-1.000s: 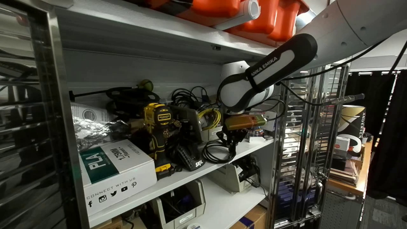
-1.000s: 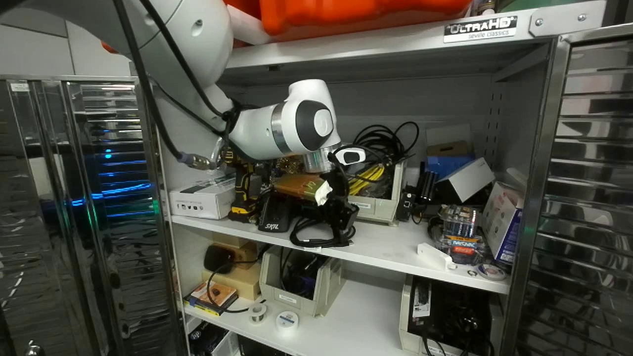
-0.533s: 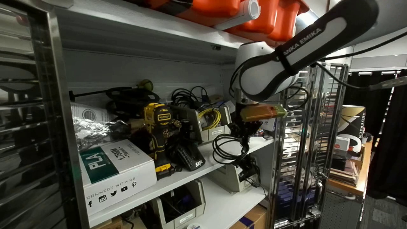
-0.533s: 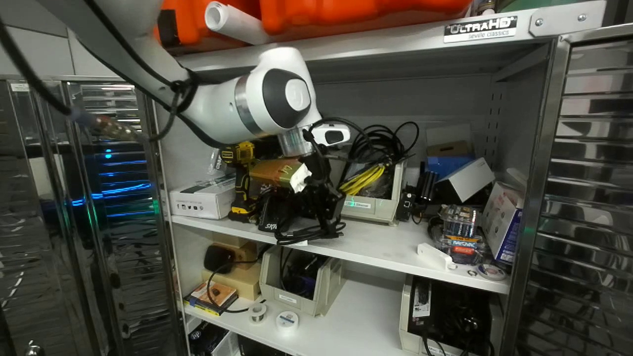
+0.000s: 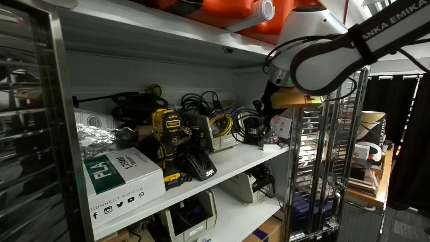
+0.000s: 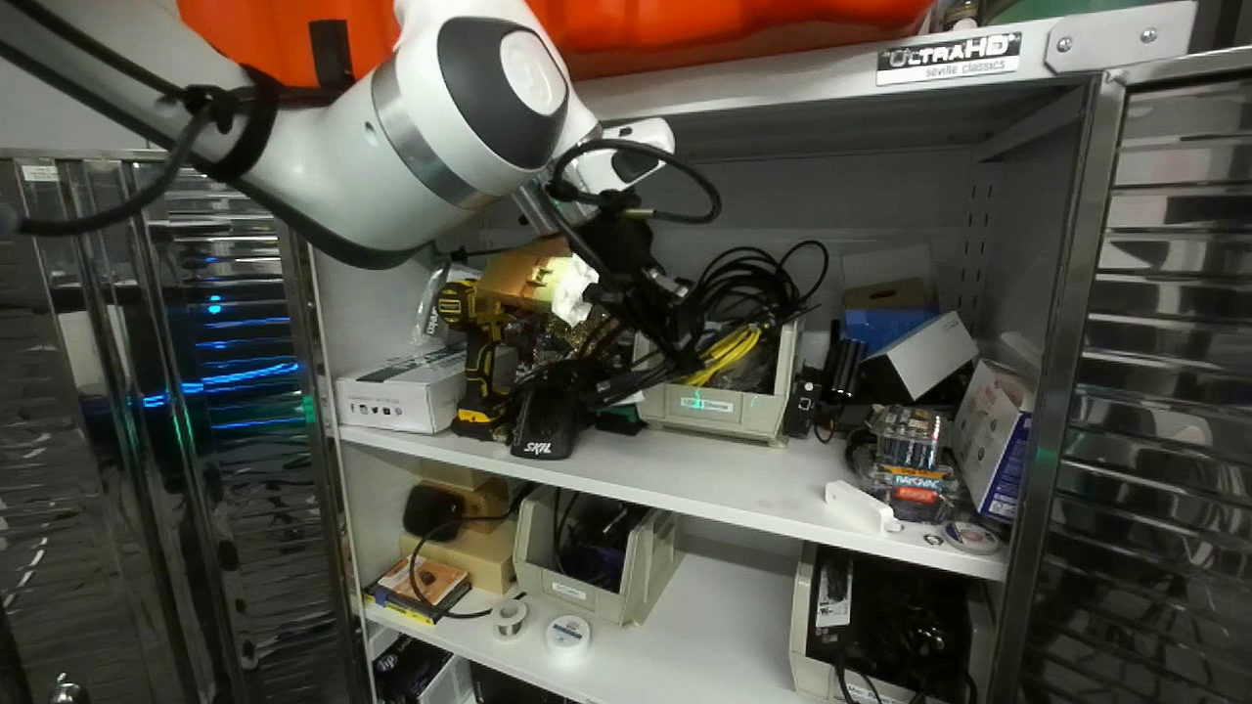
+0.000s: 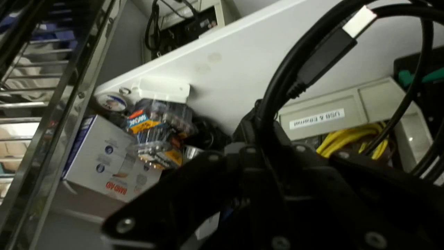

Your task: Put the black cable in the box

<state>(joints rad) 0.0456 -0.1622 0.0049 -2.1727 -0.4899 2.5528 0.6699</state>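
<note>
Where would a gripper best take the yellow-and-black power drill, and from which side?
Probably its slim upright handle, level from the white shelf's open front: head and foot are wider, and the white cardboard PLA box and black plastic SKIL unit flank it.

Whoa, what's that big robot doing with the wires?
A robot arm has its gripper shut on a coiled black cable. It hangs above the shelf, near the gray bin labeled "USB & Ethernet" with yellow cable inside. That bin is probably the box it's meant for, but the gripper hasn't let go yet.
</note>
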